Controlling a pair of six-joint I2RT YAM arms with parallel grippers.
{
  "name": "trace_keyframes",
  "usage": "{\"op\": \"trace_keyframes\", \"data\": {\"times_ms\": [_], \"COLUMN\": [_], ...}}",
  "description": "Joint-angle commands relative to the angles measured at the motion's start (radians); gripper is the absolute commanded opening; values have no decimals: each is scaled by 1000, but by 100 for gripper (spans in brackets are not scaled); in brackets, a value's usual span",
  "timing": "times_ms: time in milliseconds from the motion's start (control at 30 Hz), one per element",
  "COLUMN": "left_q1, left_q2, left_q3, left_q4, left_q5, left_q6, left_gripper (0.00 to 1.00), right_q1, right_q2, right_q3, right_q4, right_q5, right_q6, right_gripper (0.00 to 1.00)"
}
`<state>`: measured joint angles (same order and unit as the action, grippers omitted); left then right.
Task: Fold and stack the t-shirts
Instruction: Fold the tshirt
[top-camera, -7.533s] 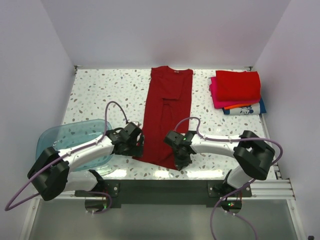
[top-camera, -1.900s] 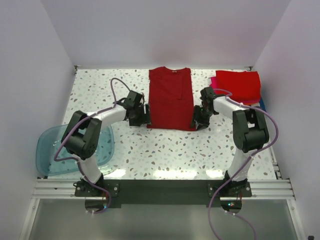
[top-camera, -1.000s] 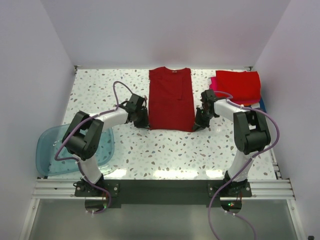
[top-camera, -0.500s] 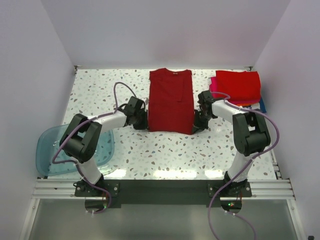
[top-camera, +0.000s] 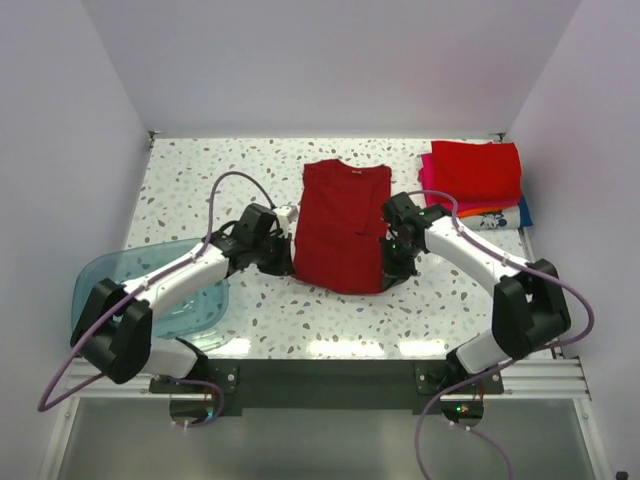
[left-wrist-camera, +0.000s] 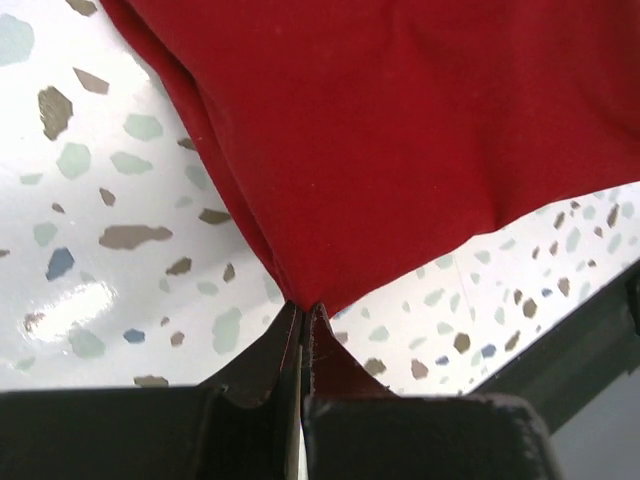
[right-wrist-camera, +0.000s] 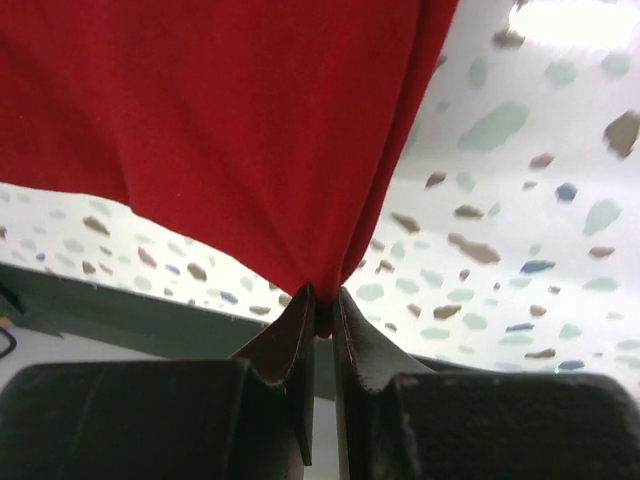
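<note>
The dark red t-shirt (top-camera: 340, 225) lies folded lengthwise in the middle of the table, collar to the back. My left gripper (top-camera: 287, 263) is shut on its near left corner, and the cloth (left-wrist-camera: 380, 130) fans out from the pinched tips (left-wrist-camera: 303, 306). My right gripper (top-camera: 387, 270) is shut on the near right corner, with the fabric (right-wrist-camera: 230, 120) hanging from its jaws (right-wrist-camera: 322, 297). Both corners look raised off the table. A stack of folded t-shirts (top-camera: 475, 172) sits at the back right, bright red on top, with magenta, orange and white-and-blue edges below.
A translucent blue plastic tub (top-camera: 150, 290) sits at the near left, partly under the left arm. The speckled tabletop (top-camera: 200, 180) is walled at the back and sides. A dark rail (top-camera: 320, 375) runs along the near edge.
The left gripper closed on the shirt's near left corner. Both arms then drew back toward the near edge, dragging the whole shirt nearer.
</note>
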<state>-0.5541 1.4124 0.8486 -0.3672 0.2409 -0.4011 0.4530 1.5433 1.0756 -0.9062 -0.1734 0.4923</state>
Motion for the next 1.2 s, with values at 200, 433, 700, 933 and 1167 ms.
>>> {"op": "trace_keyframes", "data": {"times_ms": [200, 433, 700, 933, 1167], "left_q1": [-55, -55, -50, -32, 14], "left_q2": [-226, -260, -116, -46, 39], "left_q3": [38, 171, 293, 322, 365], "left_q4": [-208, -275, -250, -202, -182], "left_q5": [54, 9, -64, -77, -75], "left_q6": [-50, -111, -153, -174, -166], "left_gripper": [0, 0, 0, 0, 0], "right_q1": [98, 98, 63, -5, -85], "right_q2": [-173, -215, -138, -83, -26], "right_q3": [70, 253, 311, 371, 420], "right_q4": [-273, -376, -272, -185, -140], "right_q5": [6, 103, 166, 163, 152], "right_q6": [101, 144, 155, 141, 89], "right_gripper": [0, 0, 0, 0, 0]}}
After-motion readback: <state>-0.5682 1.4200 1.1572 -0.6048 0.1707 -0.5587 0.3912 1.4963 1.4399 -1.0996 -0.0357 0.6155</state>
